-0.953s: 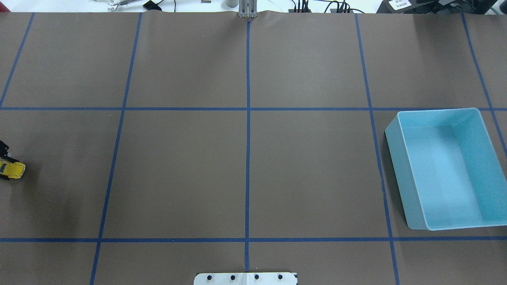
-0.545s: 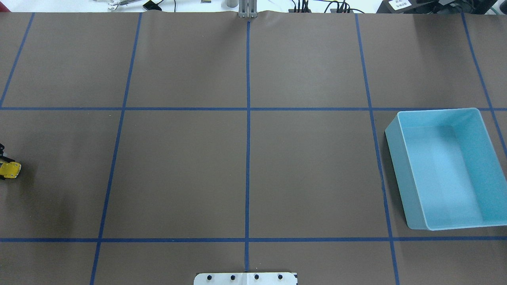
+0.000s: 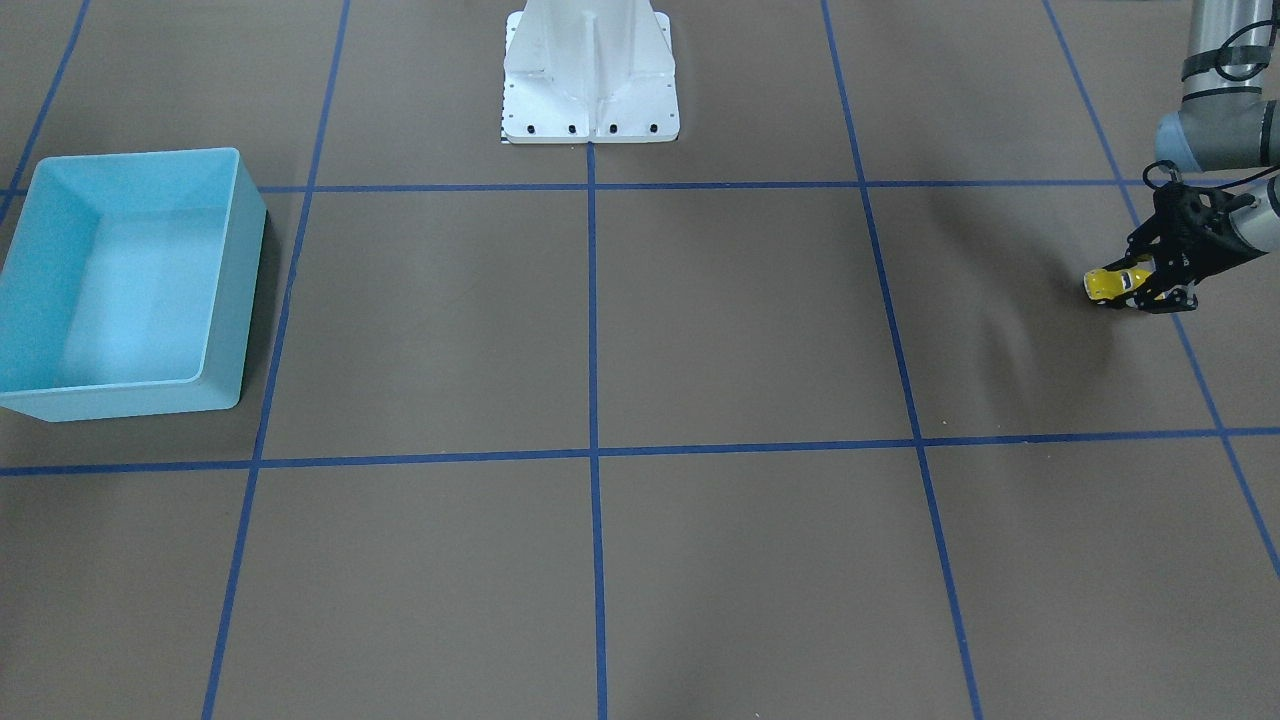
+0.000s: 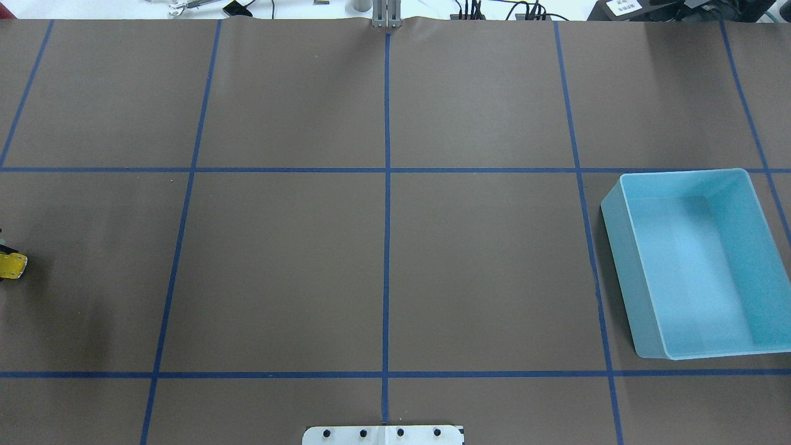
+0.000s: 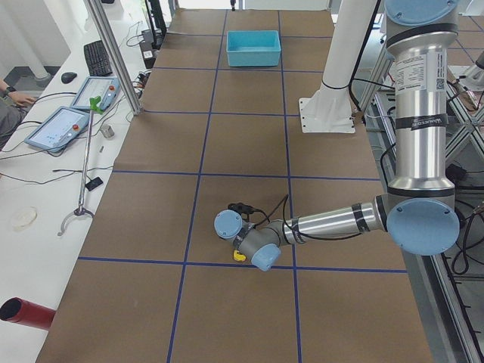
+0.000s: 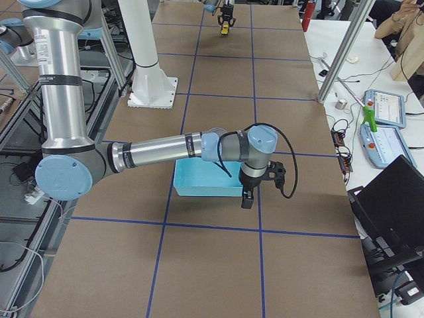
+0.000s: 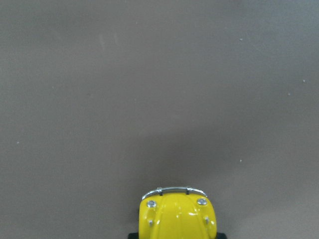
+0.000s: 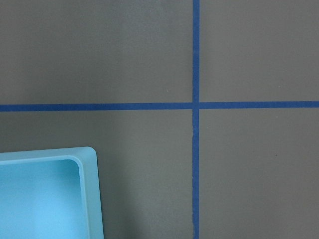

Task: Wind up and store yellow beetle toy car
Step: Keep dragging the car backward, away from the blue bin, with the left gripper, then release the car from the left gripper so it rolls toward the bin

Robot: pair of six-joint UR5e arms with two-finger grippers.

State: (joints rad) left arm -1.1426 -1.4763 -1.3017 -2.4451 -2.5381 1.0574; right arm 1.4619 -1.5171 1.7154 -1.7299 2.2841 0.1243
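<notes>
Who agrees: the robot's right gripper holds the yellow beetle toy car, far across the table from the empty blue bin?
Wrong arm. The left gripper holds the yellow beetle toy car; the exterior front-facing view shows it, with the robot's left arm on that view's right. The car is far across the table from the empty blue bin.

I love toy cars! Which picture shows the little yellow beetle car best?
Exterior front-facing: the tiny glossy yellow beetle toy car shows most fully, held in the black fingers of the left gripper. Left wrist shows only its nose and bumper. Overhead cuts it at the edge; side views show a yellow speck; right wrist, nothing.
</notes>
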